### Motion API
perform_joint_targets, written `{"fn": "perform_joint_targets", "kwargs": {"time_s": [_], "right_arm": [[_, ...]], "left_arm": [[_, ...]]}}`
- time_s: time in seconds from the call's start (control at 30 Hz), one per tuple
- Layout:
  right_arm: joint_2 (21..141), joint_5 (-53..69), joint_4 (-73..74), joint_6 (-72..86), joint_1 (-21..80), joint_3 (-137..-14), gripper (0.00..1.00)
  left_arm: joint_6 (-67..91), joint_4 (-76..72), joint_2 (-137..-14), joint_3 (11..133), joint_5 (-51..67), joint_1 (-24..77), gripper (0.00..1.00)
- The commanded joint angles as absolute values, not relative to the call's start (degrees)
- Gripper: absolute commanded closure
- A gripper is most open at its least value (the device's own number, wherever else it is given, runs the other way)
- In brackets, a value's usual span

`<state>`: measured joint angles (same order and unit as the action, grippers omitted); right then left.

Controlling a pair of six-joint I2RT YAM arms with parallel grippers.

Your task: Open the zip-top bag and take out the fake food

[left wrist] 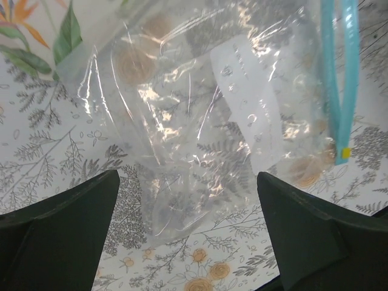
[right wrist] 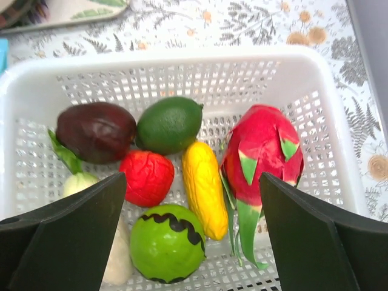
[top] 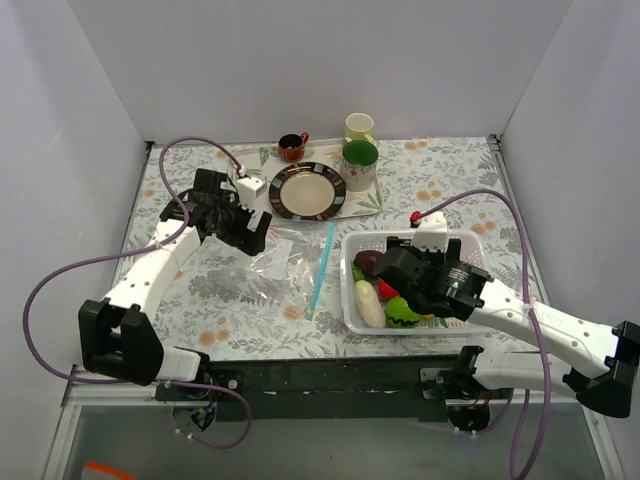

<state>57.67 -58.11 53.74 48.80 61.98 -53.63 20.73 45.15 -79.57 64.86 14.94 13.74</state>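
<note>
- Left gripper hovers, jaws wide apart, over the crumpled zip-top bag, which lies flat on the tablecloth.
- The bag's blue zip strip lies near the white perforated basket.
- Right gripper, jaws spread, hangs over the fake food piled inside the basket walls.

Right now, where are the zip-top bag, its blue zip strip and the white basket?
zip-top bag [left wrist: 182, 139]: left wrist view, crinkled clear middle.
blue zip strip [left wrist: 348, 66]: left wrist view, right-hand run of the strip.
white basket [right wrist: 182, 56]: right wrist view, far rim.
</note>
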Motion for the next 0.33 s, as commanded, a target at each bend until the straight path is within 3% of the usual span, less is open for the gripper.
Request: {"fn": "perform_joint_targets", "kwargs": {"time_s": [0.0, 0.3], "right_arm": [[61.43, -63.37, 58.17, 47.11, 61.96, -60.89, 0.02], [57.15, -59.07, 47.67, 37.54, 61.96, -56.61, 0.02]], "left_arm": [[23.64, 45.18, -73.05, 69.26, 20.29, 13.89, 0.02], [27.16, 38.33, -66.36, 62.94, 18.73, 13.80, 0.02]]}}
